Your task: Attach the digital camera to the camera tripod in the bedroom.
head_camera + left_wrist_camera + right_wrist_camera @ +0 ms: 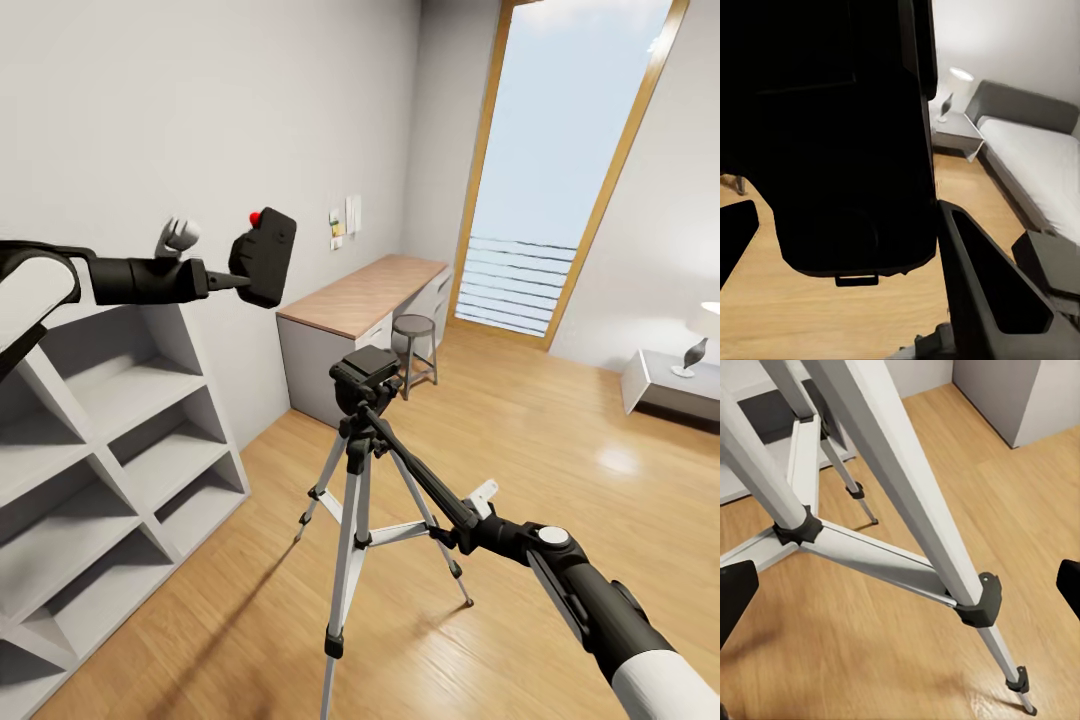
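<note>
The digital camera (268,256), black with a red button on top, hangs in the air above the shelf, and my left gripper (247,270) is shut on it. In the left wrist view the camera's dark body (847,150) sits between the fingers (994,296). The camera tripod (358,470) stands on the wood floor in the middle, with its black head (366,374) bare and lower than the camera. Its long pan handle slopes down to my right gripper (463,528). That gripper (900,585) is open, its fingertips far apart, facing the silver legs (900,502) and brace.
A white cube shelf (120,430) fills the left side under my left arm. A wood-topped desk (360,298) and a round grey stool (414,328) stand behind the tripod. A tall window (560,170), a nightstand with a lamp (672,382) and a bed (1039,161) lie beyond.
</note>
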`<state>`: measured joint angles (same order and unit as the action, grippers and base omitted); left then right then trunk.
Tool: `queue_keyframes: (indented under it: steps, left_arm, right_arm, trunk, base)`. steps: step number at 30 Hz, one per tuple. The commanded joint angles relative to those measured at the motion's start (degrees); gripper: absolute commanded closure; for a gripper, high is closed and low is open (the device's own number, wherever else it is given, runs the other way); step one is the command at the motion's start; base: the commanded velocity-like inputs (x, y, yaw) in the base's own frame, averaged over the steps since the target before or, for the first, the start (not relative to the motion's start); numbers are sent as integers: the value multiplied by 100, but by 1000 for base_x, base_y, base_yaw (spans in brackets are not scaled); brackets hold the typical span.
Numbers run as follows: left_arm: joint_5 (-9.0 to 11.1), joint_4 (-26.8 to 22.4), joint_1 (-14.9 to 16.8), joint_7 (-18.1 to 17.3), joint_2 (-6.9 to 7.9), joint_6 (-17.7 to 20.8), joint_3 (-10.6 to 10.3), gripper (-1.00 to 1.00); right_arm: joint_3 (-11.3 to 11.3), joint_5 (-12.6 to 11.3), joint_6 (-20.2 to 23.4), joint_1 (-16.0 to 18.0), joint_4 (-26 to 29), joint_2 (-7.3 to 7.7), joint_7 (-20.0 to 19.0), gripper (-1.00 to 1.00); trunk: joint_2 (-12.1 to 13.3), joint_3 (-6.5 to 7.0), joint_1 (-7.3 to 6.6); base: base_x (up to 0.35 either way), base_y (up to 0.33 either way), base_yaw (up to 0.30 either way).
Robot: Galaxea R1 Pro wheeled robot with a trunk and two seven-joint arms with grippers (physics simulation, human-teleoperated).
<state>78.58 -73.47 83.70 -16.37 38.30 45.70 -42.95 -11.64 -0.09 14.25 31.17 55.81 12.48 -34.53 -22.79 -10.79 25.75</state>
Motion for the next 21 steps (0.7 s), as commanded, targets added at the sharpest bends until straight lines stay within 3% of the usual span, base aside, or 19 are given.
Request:
queue_keyframes:
  steps: [1, 12, 14, 19, 21]
  left_arm:
    - [-107, -30, -2, -59, 2, 8, -14, 100]
    - [-1080, -377, 73, -114, -158, 30, 30, 100]
    - [-1157, -390, 95, -114, -177, 31, 33, 100]
    - [-1609, -426, 189, -147, -262, 10, 41, 100]
    - [-1680, -431, 201, -168, -273, -1, 44, 100]
  right_arm:
    - [-8, -1, 36, 4, 10, 2, -10, -100]
    - [-37, 2, 46, 3, 16, -16, -1, -100]
    - [-38, 4, 49, 3, 21, -18, 1, -100]
    - [-41, 1, 45, -4, 72, -23, 6, -100]
    - [-41, 1, 43, -4, 79, -24, 8, -100]
  trunk:
    - [-13, -12, 4]
    - [-13, -12, 4]
    - [-13, -12, 4]
    - [-13, -12, 4]
    - [-13, -12, 4]
  base:
    - [0, 0, 0]
    - [0, 0, 0]
    - [0, 0, 0]
    - [0, 0, 0]
    - [0, 0, 0]
